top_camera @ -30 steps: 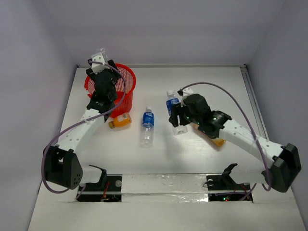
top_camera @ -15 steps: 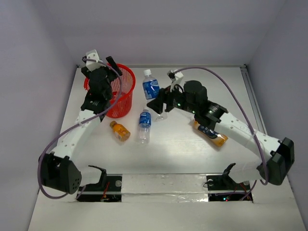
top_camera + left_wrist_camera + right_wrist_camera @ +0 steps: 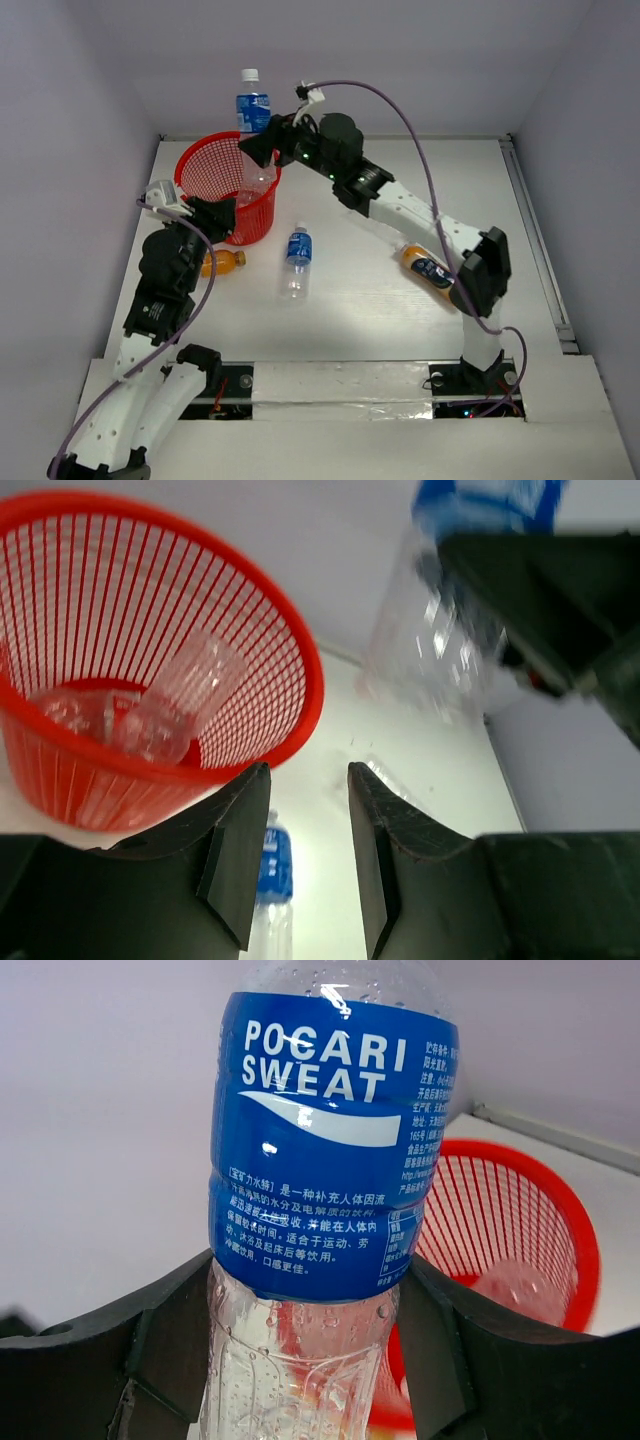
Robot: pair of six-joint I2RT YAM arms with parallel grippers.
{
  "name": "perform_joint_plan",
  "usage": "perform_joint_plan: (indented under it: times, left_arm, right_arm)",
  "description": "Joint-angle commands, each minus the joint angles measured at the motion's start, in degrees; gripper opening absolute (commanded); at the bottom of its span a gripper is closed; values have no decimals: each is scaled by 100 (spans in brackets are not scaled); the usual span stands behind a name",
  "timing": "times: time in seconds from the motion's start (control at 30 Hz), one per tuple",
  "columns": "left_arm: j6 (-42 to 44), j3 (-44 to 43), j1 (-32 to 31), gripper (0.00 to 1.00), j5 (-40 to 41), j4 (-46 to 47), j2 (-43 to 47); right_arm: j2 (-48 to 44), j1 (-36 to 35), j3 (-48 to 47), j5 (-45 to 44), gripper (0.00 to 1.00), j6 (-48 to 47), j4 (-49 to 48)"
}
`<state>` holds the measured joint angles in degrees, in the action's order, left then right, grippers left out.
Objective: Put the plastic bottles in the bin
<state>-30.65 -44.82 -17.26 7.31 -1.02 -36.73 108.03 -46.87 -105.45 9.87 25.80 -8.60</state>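
Okay: right gripper [image 3: 262, 150] is clamped on the Pocari Sweat bottle [image 3: 330, 1160], fingers on the clear body just under the label. The bottle stands upright with its cap up, in the air over the 2 o'clock side of the red mesh bin [image 3: 90, 780]. Left gripper [image 3: 300, 850] sits at the bin's 7 o'clock, fingers narrowly parted with nothing between them.

Handling, as a judgement: the bottle looks empty, with droplets inside, so it should be very light. Its thin wall is likely to dent under a hard squeeze, and the smooth plastic can slip. The ribbed clear section below the label is the best place to hold, which is where it is held now. A drop from here looks harmless.

Writing: "POCARI SWEAT" in white capitals on a blue label, with a white wave under it. Below that is small Chinese print, too fine to read in full.

Other bottles:
- A clear bottle [image 3: 175, 700] lies inside the bin.
- An orange bottle [image 3: 222, 262] lies on the table at the bin's 6 o'clock.
- A blue-labelled bottle [image 3: 296, 260] lies at the bin's 4 o'clock.
- Another orange bottle with a dark label [image 3: 428, 270] lies partly under the right arm at the table's 3 o'clock. Its text is possibly printed, but I can't tell.
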Motion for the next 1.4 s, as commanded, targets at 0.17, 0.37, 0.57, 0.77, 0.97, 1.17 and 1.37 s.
perform_joint_plan:
  times: [0.17,0.37,0.57,0.77,0.97,1.17,1.37]
  left_arm:
    - [-178,228,12,33,-204,-776,570]
    - [-142,429,12,38,-519,-1006,614]
    - [-195,843,12,51,-1179,-769,211]
    - [-362,1098,-558,54,-785,-505,-79]
    - [-1037,1492,-1096,57,708,-496,-168]
    - [-2085,2257,-1096,63,1694,-84,149]
    - [-2234,2627,-183,65,1001,725,-721]
  right_arm:
    - [1764,-305,-2231,-749,66,584,-99]
    - [1977,-419,-2262,-960,86,461,17]
    - [1188,-419,-1374,-1241,96,171,-168]
    - [89,-419,108,-1540,85,-92,-712]
    - [-1599,-419,2113,-1848,16,-242,-1064]
    - [-2723,-419,4057,-1594,16,-58,-1293]
    - [-3402,-419,5032,-1409,23,21,-1206]
